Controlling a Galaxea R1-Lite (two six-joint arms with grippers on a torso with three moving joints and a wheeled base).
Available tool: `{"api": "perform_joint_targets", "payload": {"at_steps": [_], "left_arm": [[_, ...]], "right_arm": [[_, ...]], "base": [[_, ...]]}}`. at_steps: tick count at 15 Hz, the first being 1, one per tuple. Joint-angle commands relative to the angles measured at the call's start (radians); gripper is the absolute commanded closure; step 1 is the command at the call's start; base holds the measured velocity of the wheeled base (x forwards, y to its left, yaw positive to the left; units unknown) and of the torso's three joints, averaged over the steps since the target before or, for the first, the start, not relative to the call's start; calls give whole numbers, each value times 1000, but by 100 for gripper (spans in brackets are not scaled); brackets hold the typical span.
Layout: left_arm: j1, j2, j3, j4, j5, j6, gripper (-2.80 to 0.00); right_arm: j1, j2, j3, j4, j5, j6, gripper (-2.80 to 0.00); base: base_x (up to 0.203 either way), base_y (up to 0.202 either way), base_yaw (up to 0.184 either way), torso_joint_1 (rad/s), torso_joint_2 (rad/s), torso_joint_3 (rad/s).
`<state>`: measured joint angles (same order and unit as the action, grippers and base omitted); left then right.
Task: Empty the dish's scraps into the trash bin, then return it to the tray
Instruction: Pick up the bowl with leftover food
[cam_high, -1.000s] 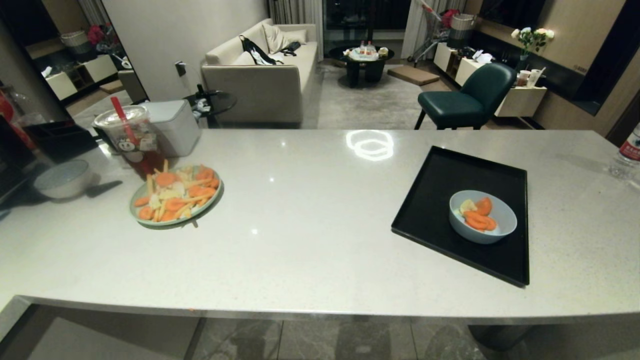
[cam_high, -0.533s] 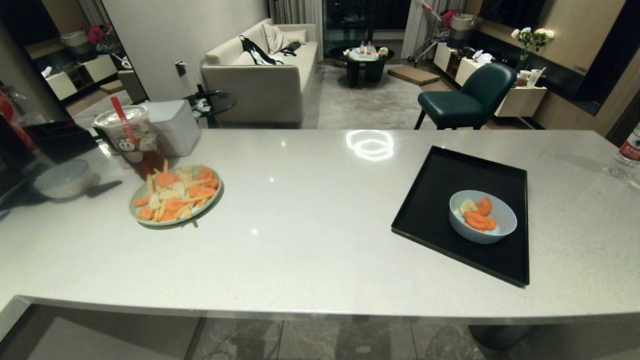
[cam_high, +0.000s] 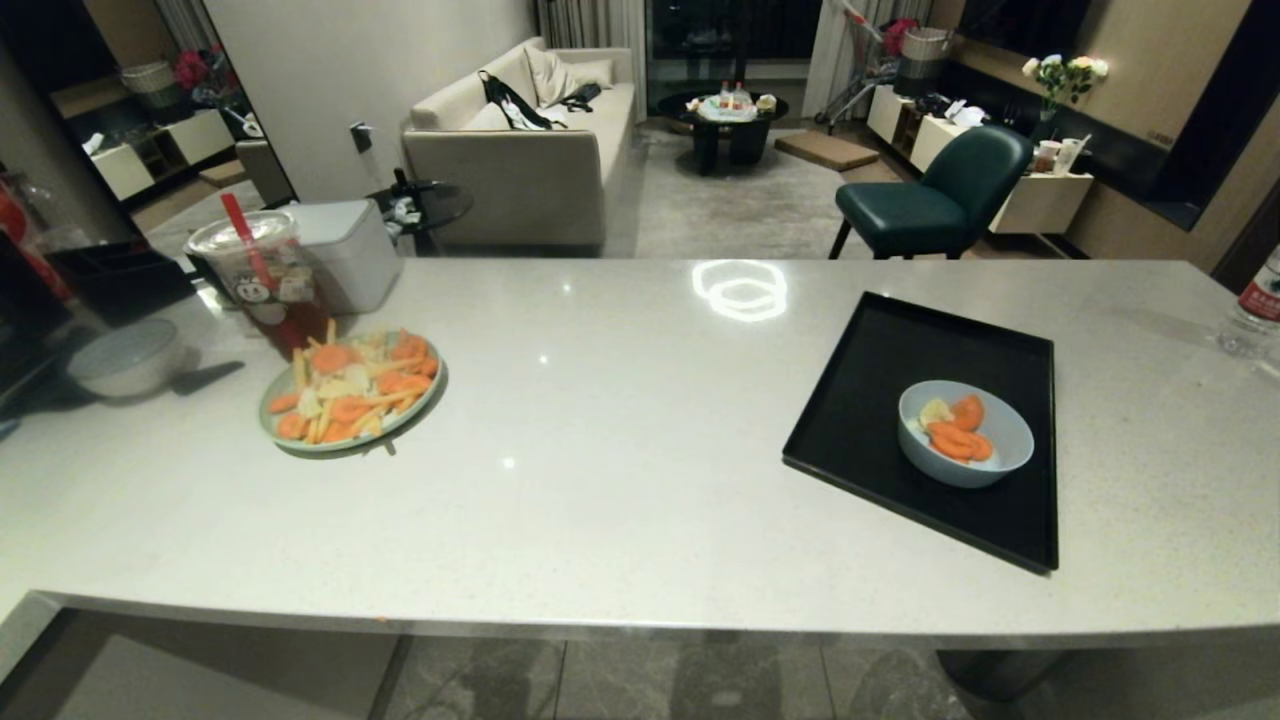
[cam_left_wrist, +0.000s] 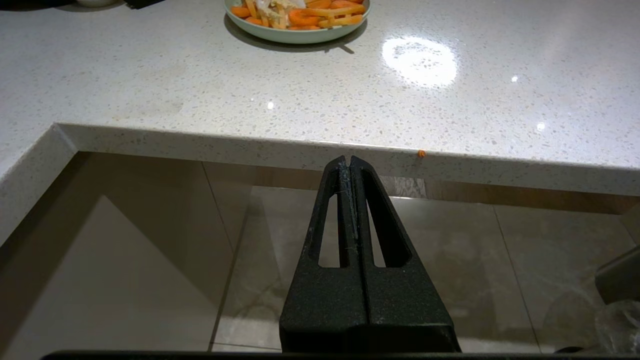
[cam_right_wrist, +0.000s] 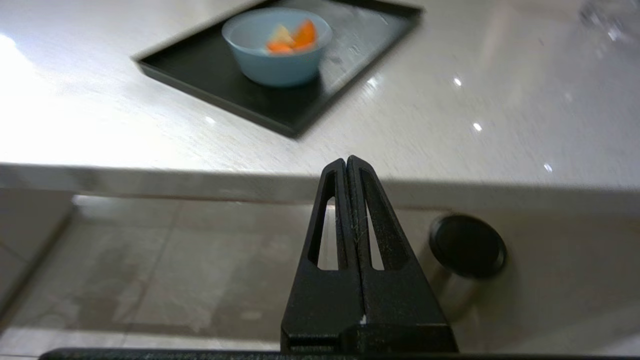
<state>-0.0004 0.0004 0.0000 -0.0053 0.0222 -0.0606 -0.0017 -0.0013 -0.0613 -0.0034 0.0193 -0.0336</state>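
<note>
Nothing on the counter had budged since the earlier shot, same layout all round. So basically zero progress: the dish (cam_high: 965, 433) was sitting on the tray (cam_high: 880, 380) with the scraps (cam_high: 955, 428) still inside it, untouched. Right gripper (cam_right_wrist: 346, 161) hung below the counter edge, fingers pressed together on nothing, well short of the bowl. Left gripper (cam_left_wrist: 347, 160) was parked the same way, pinched closed and empty, near the green plate (cam_left_wrist: 298, 20) side. Couldn't spot the lined trash bin anywhere. Grabbing, dumping and returning were all left to do.
</note>
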Motion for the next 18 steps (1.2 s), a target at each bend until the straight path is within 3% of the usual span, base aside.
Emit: {"api": "perform_joint_targets", "payload": {"at_steps": [1, 6, 11, 12, 18], "left_arm": [[0, 1, 0, -1, 1, -1, 0], [-1, 1, 0, -1, 1, -1, 0], [0, 1, 0, -1, 1, -1, 0], [0, 1, 0, -1, 1, -1, 0], [0, 1, 0, -1, 1, -1, 0]], "right_arm": [[0, 1, -79, 17, 54, -2, 0], [-1, 60, -296, 227, 185, -55, 0], [-59, 451, -445, 279, 318, -106, 0], [-68, 543, -478, 281, 344, -118, -280], [-74, 1056, -740, 284, 407, -200, -280]], "base": [[0, 0, 0, 0, 0, 0], [0, 0, 0, 0, 0, 0], [0, 0, 0, 0, 0, 0], [0, 0, 0, 0, 0, 0], [0, 0, 0, 0, 0, 0]]}}
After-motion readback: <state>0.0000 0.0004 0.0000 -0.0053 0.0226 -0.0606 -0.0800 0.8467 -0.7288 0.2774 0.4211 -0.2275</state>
